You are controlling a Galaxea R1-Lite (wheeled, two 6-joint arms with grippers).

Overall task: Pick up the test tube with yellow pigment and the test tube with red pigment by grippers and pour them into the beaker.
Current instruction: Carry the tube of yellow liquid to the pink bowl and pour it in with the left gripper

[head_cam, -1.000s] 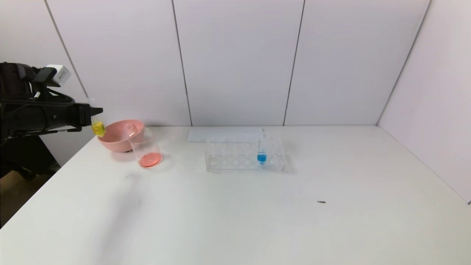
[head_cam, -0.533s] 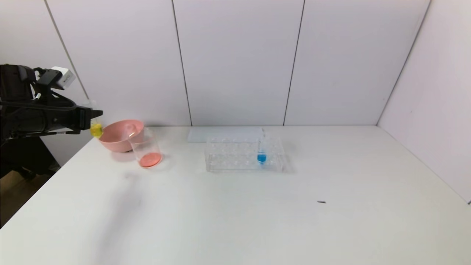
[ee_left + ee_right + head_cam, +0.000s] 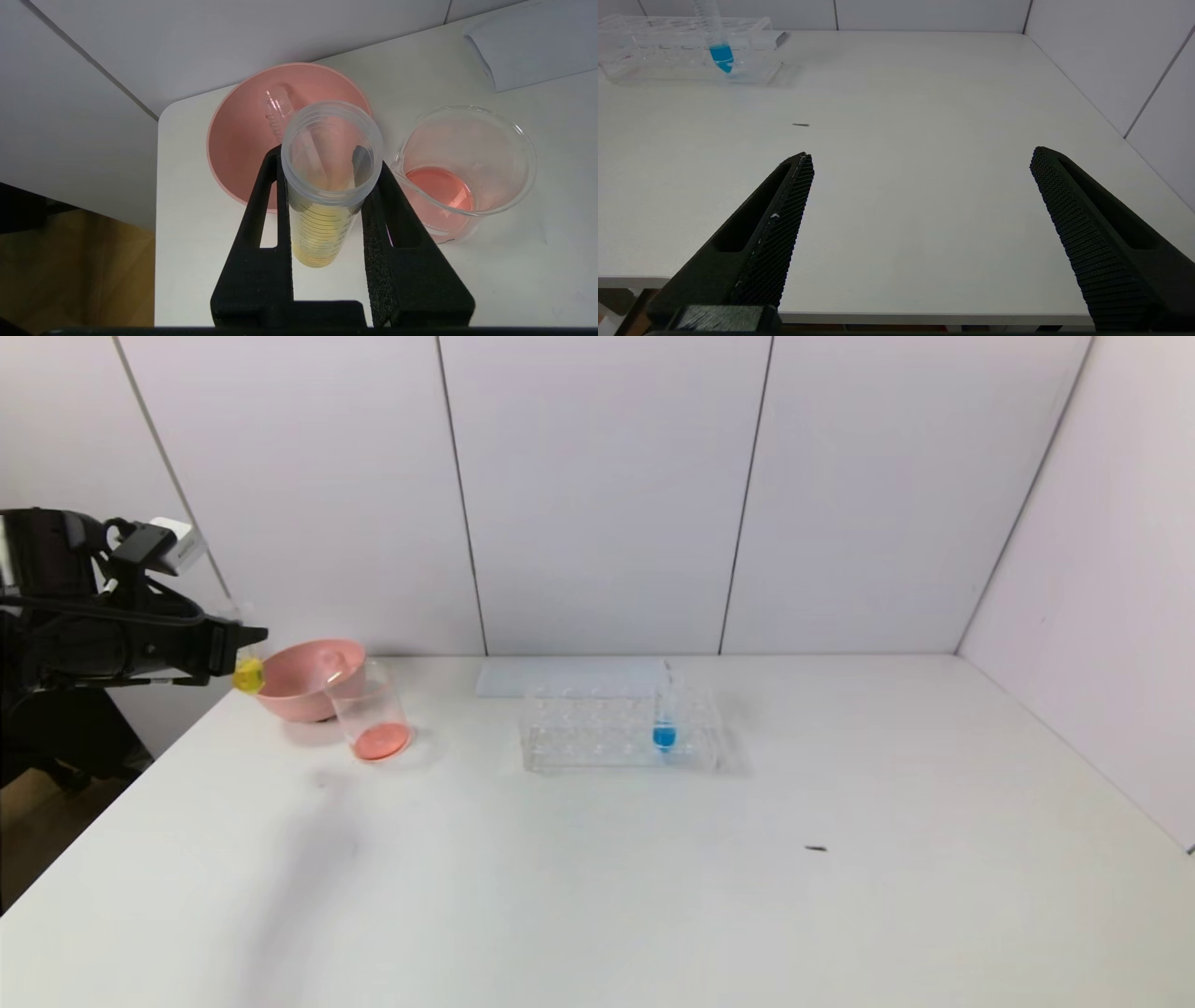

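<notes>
White tabletop [image 3: 653,896] fills view. Pale panelled back wall [image 3: 597,495] with dark vertical seams; side wall [image 3: 1102,569] at right. Brown wooden floor [image 3: 37,821] beyond tabletop's left edge.

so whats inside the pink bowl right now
An empty clear test tube lies in the pink bowl. The yellow tube, held in the left gripper, covers part of the bowl's inside.

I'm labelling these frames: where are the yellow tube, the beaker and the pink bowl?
yellow tube [image 3: 321,233], left wrist view, liquid-filled lower body.
beaker [image 3: 378,741], head view, red liquid at its base.
pink bowl [image 3: 297,678], head view, inner wall.
</notes>
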